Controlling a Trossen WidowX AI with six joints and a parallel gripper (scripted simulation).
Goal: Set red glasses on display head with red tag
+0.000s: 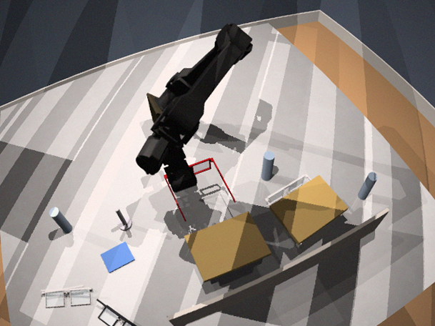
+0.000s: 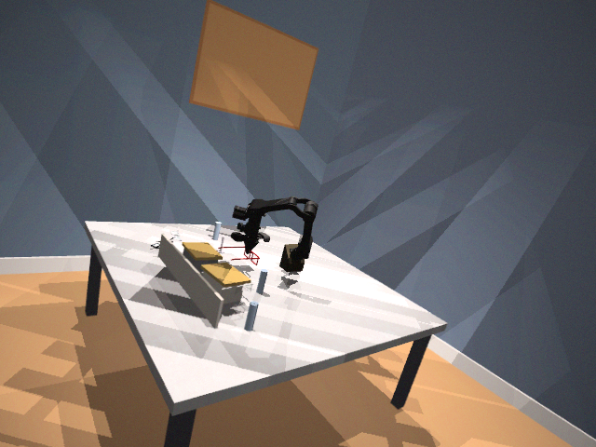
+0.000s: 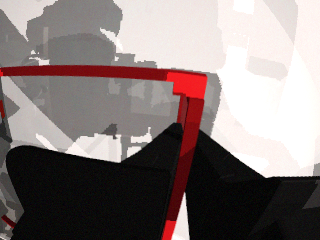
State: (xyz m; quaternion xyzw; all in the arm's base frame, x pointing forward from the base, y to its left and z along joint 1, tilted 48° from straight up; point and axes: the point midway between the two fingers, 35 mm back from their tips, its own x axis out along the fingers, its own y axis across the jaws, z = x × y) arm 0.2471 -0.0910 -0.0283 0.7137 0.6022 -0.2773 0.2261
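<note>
My gripper [image 1: 180, 181] [image 3: 182, 132] [image 2: 249, 249] is shut on the red glasses [image 1: 222, 180] [image 3: 100, 71] and holds them above the table. In the wrist view the fingers pinch the frame at one end of its front, by the hinge. The temples point down toward the two display heads, which show as yellow-topped blocks. The left head [image 1: 227, 245] [image 2: 202, 250] lies just ahead of the temple tips. The right head [image 1: 307, 205] [image 2: 227, 274] has white glasses [image 1: 285, 191] at its near edge. No red tag shows in any view.
A long grey board [image 1: 280, 269] [image 2: 192, 281] stands behind the heads. Grey-blue cylinders [image 1: 267, 165] [image 1: 366, 186] [image 1: 61, 220] stand around them. A small post [image 1: 121, 219], a blue card [image 1: 117, 256], white glasses [image 1: 67, 296] and black glasses [image 1: 117, 319] lie to the left.
</note>
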